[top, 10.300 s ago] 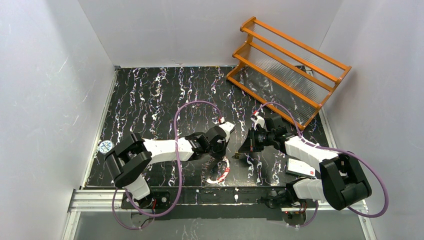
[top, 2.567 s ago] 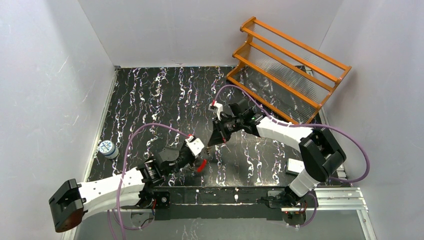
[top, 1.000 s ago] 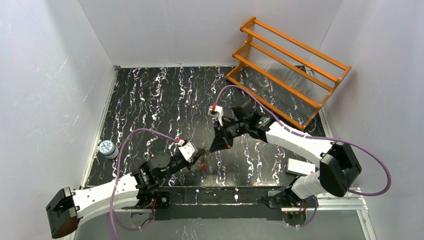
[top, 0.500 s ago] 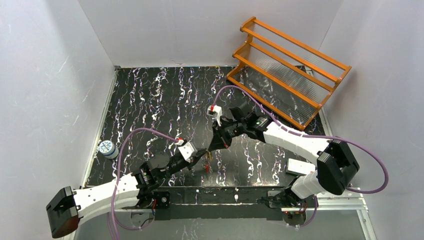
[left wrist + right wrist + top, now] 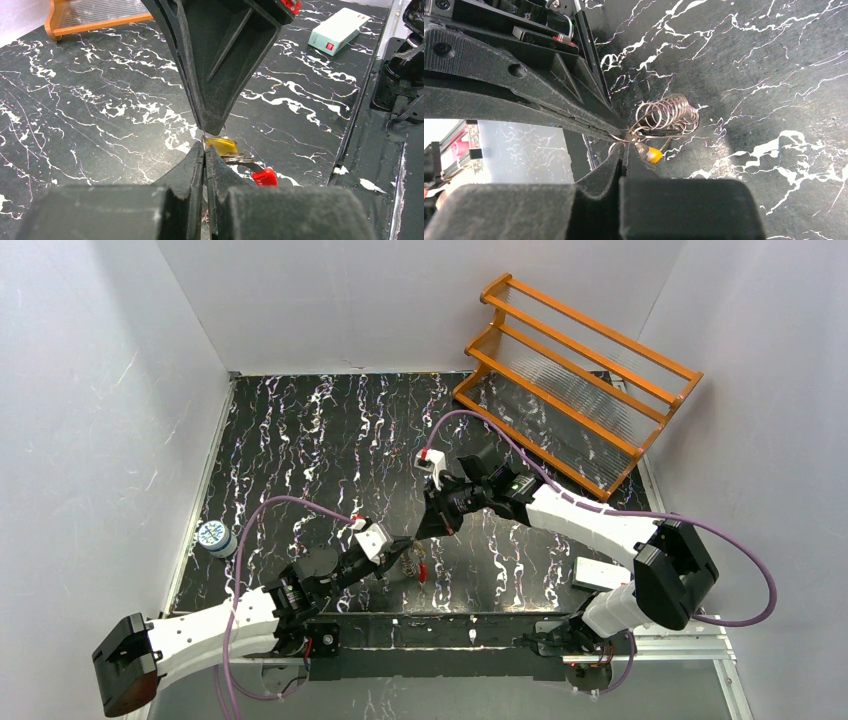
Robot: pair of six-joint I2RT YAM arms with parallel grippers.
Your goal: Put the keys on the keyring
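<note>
**Both claws meet at the keyring, near edge of the table**

The left claw point(image 5: 401, 553) reaches in from the near left. Its two fingers point(image 5: 192, 165) are pressed tight together, and their tips pinch the thin wire of the keyring point(image 5: 669, 114). The right claw point(image 5: 415, 538) comes down from the far right with its fingers also closed flat against each other. Its tip touches the left claw's tip at the same spot on the wire. Whether the right claw grips the wire, a key or nothing cannot be told.

The keyring hangs in a bunch just to the near side of the two tips, with its silver wire drawn up in several coils. Its short red part point(image 5: 422, 573) points toward the near edge. The brass key point(image 5: 220, 145) sits right against the meeting point, just beyond the tip of the right claw and touching the wire. It cannot be seen whether the brass key is threaded on.

All this is over the near middle of the black marbled table point(image 5: 300, 440). An orange rack point(image 5: 575, 380) stands at the far right. A white box point(image 5: 600, 575) lies near the right arm's base. A small round tub point(image 5: 212, 536) sits at the left edge.
</note>
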